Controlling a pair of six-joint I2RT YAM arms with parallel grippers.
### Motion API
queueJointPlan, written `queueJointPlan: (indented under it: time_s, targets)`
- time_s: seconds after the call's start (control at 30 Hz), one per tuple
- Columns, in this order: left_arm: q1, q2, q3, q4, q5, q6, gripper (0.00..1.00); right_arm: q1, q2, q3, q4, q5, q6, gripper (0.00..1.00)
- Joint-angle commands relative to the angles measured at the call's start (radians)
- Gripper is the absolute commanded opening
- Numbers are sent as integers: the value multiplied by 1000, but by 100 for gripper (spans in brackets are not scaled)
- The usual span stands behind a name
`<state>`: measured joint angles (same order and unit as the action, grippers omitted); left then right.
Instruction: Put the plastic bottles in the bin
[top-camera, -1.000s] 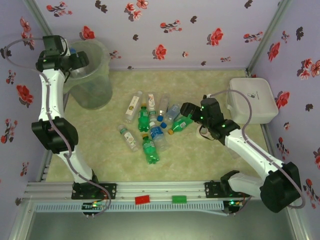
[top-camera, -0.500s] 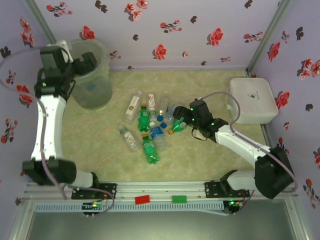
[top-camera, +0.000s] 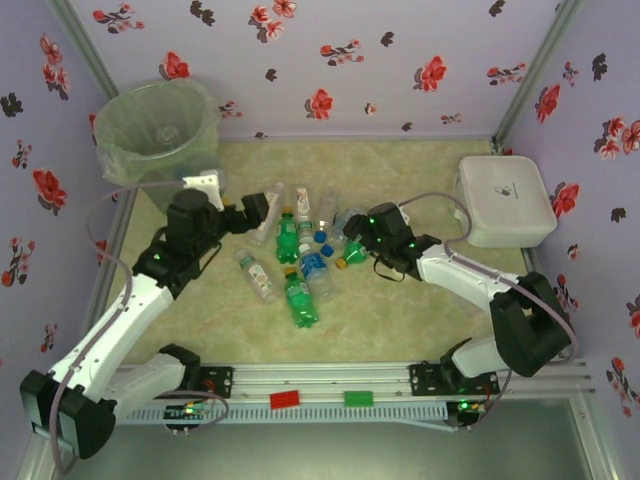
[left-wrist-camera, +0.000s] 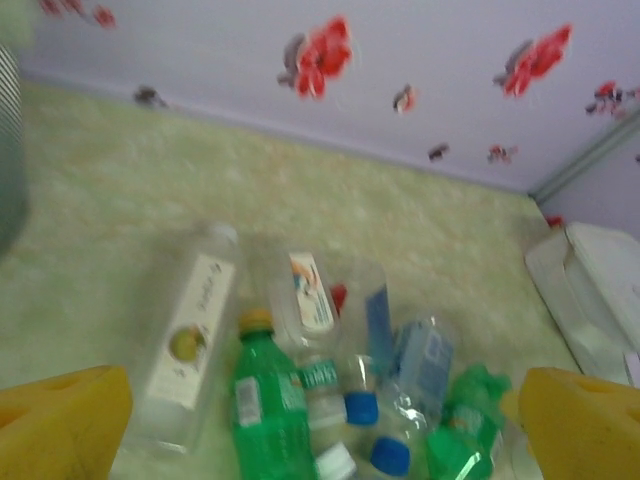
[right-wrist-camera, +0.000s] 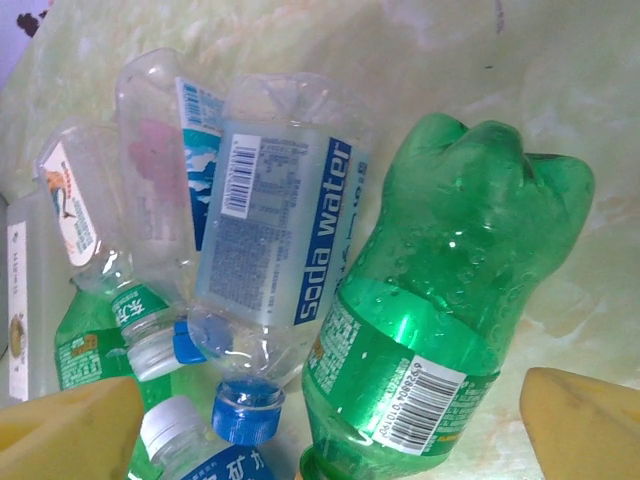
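Plastic bottles (top-camera: 305, 262): lying flat in a loose heap in the middle of the tabletop (top-camera: 420, 320), between the two claws.
Bin (top-camera: 150, 88): far left corner, well apart from the heap, on the left arm's side.
Left claw (top-camera: 258, 208): jaws wide, holding nothing, hovering at the heap's left edge.
White-label bottle (top-camera: 266, 215): clear, the one nearest the left claw and just ahead of it. Its long axis runs near to far, roughly along that claw's line of sight.
Green bottle (right-wrist-camera: 440, 300): lies squarely between the right claw's pads, touching neither as far as I can see. Its long axis lies crosswise to the line between the pads, slightly tilted.
Right claw (top-camera: 360, 235): jaws spread, straddling that green bottle, nothing gripped yet. I'd judge this arm the better placed to pick.
White box (top-camera: 503, 200): far right, lid on.
Count: one bin, one white box, two claws. About ten bottles, three green and the rest clear, though overlaps blur the tally.
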<state>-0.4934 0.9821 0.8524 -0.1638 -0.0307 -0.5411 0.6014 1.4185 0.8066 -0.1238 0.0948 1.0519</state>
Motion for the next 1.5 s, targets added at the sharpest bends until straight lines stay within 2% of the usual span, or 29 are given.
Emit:
queueJointPlan:
  time_s: [0.0, 0.1, 0.2, 0.47, 0.7, 1.23, 1.47]
  targets:
    - [-69, 1, -73, 93, -43, -91, 100, 0, 31, 24, -1, 51, 52, 92]
    - [-151, 25, -132, 116, -87, -150, 100, -2, 62, 49, -16, 49, 43, 87]
    - [-242, 76, -148, 117, -170, -144, 100, -3, 103, 78, -46, 45, 33, 83]
    - [-343, 215, -85, 130, -183, -75, 100, -21, 126, 32, 19, 77, 87, 74]
    - [-356, 264, -65, 161, -178, -71, 100, -46, 138, -5, 59, 77, 108, 71]
    - [-357, 239, -94, 168, -198, -108, 100, -68, 242, 14, 128, 52, 99, 69]
    - [-356, 207, -118, 178, -215, -114, 100, -69, 256, 9, 163, 30, 87, 54]
